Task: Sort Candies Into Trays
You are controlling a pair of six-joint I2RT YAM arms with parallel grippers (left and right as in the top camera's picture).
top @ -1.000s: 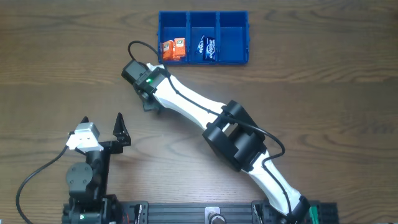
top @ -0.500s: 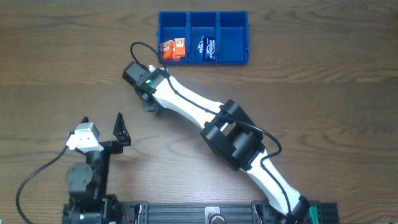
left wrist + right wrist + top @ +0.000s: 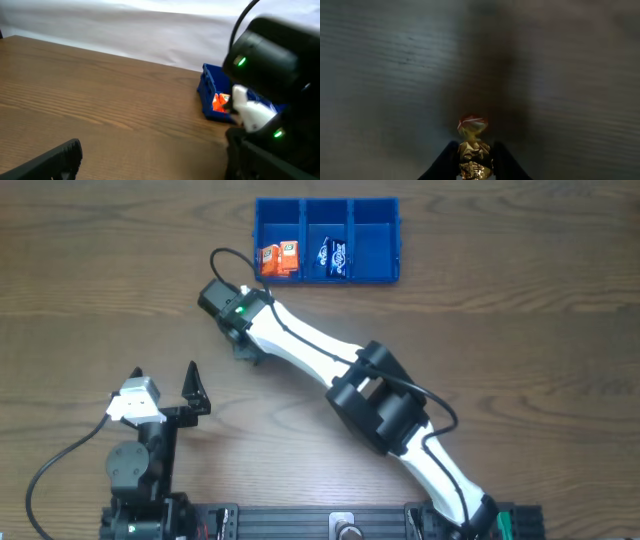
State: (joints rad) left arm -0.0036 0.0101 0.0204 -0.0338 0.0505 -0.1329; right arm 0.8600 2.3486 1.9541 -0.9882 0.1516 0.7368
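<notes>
candy (image 3: 473, 152): blurred, its end cut off by the edge between the right end effector (image 3: 475, 167) fingers | tray (image 3: 211, 97): right part hidden behind right arm (image 3: 265, 55) | orange candies (image 3: 278, 258): too small to tell apart

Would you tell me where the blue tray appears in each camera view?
Top view: blue tray at the top edge, near centre.
Left wrist view: its corner at the right, behind the right arm.
Right wrist view: tabletop and a wrapped candy instead.
Shared landmark: orange candies in its end compartment.
</notes>
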